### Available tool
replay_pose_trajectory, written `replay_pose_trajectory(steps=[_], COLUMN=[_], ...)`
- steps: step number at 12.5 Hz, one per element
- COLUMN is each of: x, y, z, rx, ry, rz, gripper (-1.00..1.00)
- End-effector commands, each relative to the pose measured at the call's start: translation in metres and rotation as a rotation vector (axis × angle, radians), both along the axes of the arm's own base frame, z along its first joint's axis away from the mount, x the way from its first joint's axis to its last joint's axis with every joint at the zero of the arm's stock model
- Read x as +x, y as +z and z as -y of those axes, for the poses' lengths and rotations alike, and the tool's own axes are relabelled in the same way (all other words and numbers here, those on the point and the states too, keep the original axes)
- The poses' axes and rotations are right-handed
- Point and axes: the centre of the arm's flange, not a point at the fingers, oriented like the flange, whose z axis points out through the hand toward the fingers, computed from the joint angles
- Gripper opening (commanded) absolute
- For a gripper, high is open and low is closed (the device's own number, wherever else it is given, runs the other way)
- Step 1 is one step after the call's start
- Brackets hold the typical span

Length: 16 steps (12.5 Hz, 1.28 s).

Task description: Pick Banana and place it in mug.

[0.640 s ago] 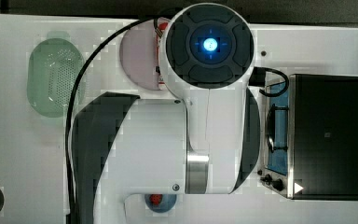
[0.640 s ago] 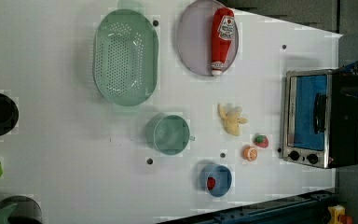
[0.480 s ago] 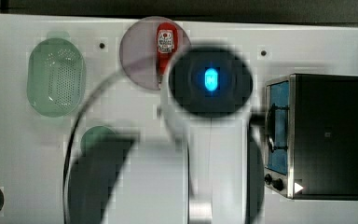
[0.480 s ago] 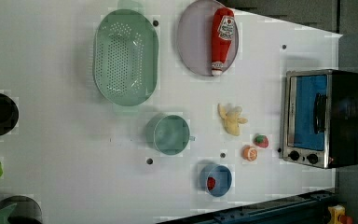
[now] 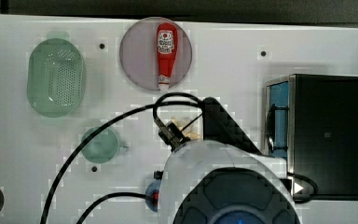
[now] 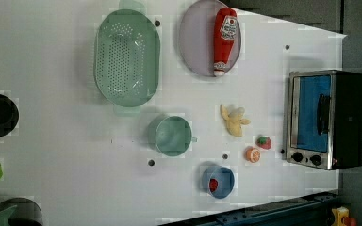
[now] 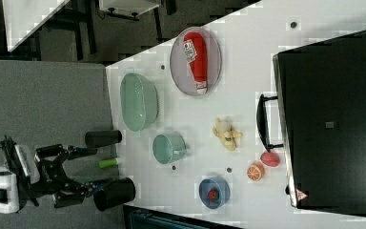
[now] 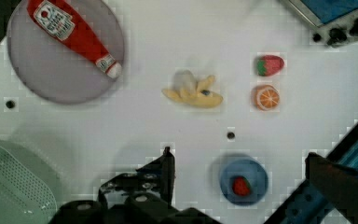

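While the arm hides most of the banana (image 5: pixel 182 128) in the top view, the wrist view shows the gripper (image 8: pixel 240 175) spread wide.

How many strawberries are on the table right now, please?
2. One strawberry lies loose on the table between the orange slice and the oven; the other strawberry sits inside the blue bowl. More could be hidden elsewhere.

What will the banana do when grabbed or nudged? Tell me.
The banana looks like a small toy with splayed peel flaps, so it probably weighs little and may skid across the smooth white table. Lying flat with flaps out, it seems unlikely to roll. Its uneven shape could twist between closing jaws.
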Motion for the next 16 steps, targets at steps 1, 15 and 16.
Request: replay_pose_trajectory(steps=[1,15,16], x=[0.022,0.047,0.047], y=[-0.102,-0.377,-0.391], z=[0.010,0.004,0.005], rx=[0.007,0.016,0.017], ry=[-0.016,0.346,0.344], rz=[-0.137,-0.113,-0.119], gripper=[1.00,1.00,1.00])
